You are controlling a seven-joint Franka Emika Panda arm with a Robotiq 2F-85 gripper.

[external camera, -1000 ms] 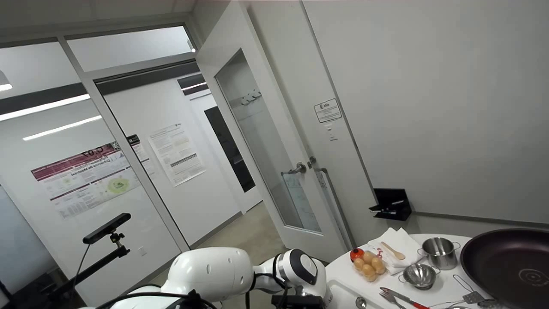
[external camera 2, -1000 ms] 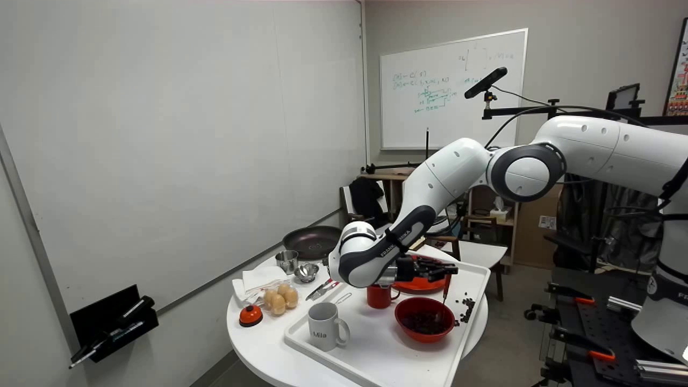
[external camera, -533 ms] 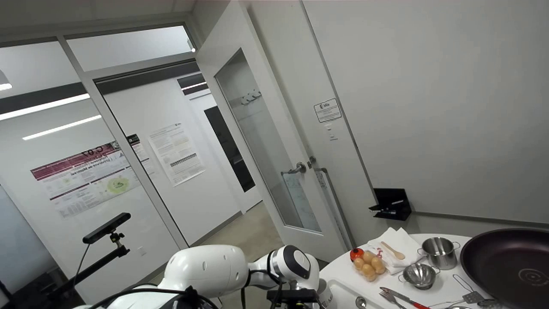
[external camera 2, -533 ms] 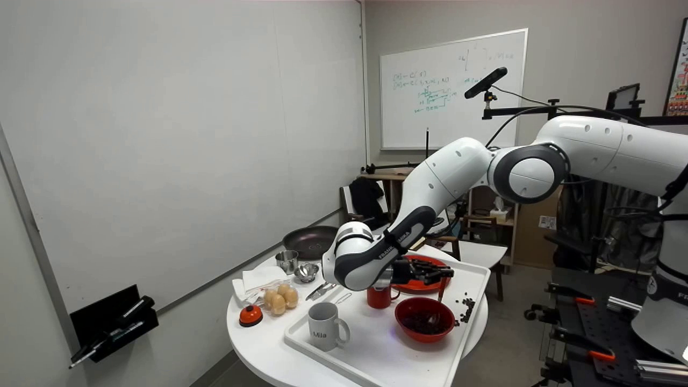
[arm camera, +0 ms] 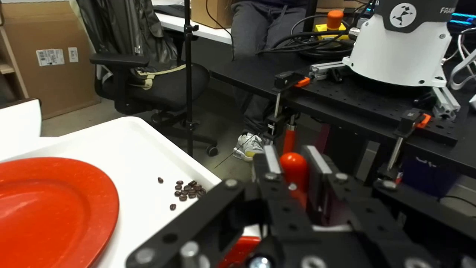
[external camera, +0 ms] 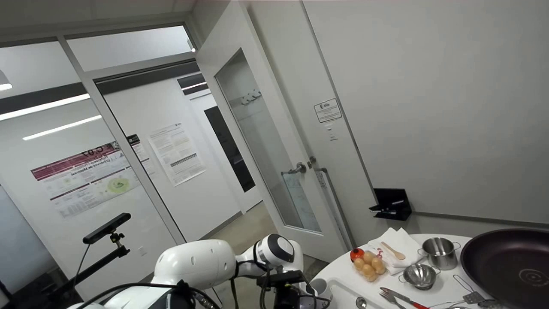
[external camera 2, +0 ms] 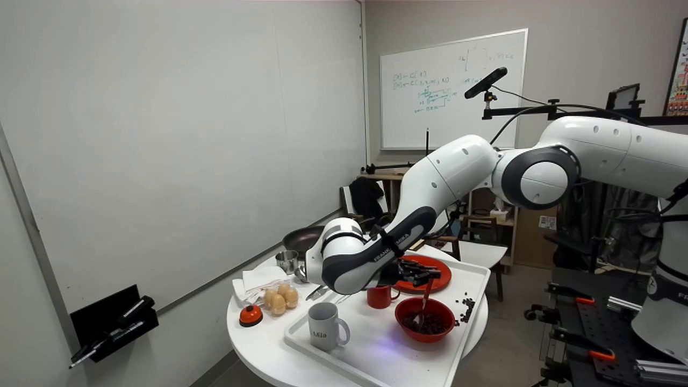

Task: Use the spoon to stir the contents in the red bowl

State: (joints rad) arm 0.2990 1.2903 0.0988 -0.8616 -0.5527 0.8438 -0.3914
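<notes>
The red bowl (external camera 2: 423,335) sits on the white tray and holds dark beans (external camera 2: 434,323), which look like coffee beans. My gripper (external camera 2: 431,275) is shut on the red handle of the spoon (external camera 2: 427,293), above the bowl. The spoon's metal end is down in the beans, at the bowl's left part, and the handle tilts slightly. In the wrist view, the rounded red handle end of the spoon (arm camera: 294,169) stands between the finger pads of the gripper (arm camera: 293,158). Only a piece of the bowl (arm camera: 242,248) shows there. The bowl is out of view in an exterior view where pans show.
A red mug (external camera 2: 379,297), a red plate (external camera 2: 442,279), a grey mug (external camera 2: 322,328) and spilled beans (external camera 2: 466,310) are on the tray (external camera 2: 371,344). Eggs (external camera 2: 278,304), a red timer-like item (external camera 2: 250,316), a metal pot (external camera: 440,254) and a large pan (external camera: 506,257) stand on the table.
My gripper and the spoon have moved left across the bowl in an exterior view. The spoon's metal end went from the bowl's right part to its left part. The bowl stayed put.
</notes>
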